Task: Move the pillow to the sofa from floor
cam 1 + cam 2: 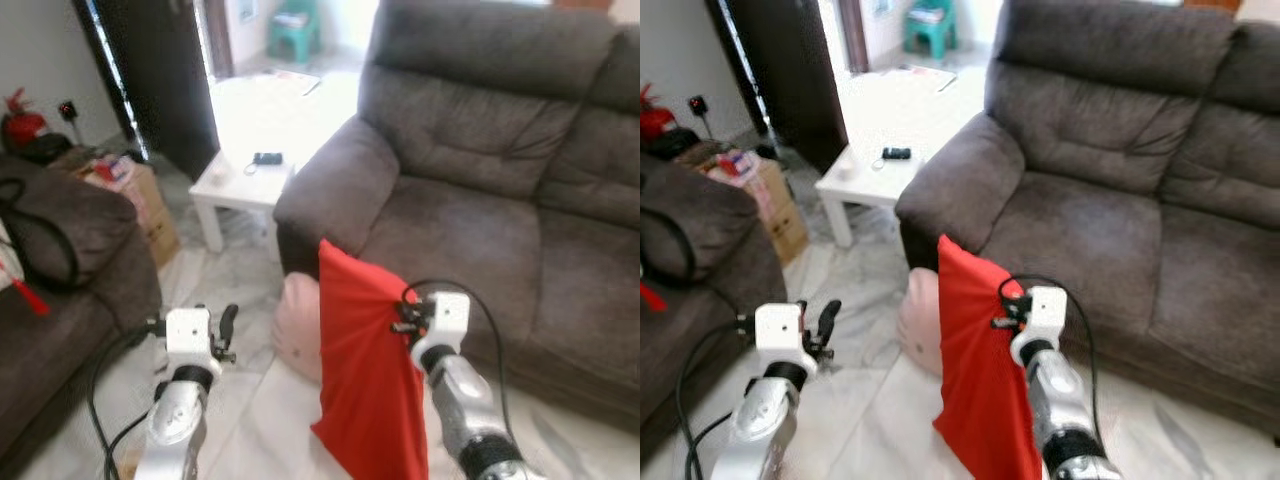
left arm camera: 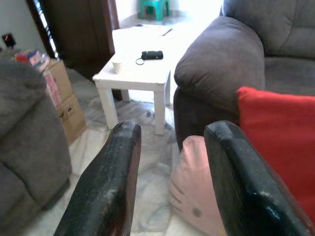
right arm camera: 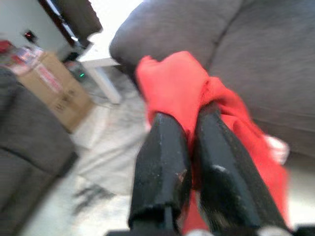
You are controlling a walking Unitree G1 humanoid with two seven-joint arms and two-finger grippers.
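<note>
Red pillow lifted off the floor, sofa just ahead.
Our right claw pinches the pillow's upper edge so it hangs free (a pink cushion sits behind); left claw waits open, holding nothing.

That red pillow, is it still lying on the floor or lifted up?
Lifted. The red pillow hangs from the right pincer, whose fingers pinch its upper edge, in front of the sofa.

Table left of sofa — pillow before it.
</note>
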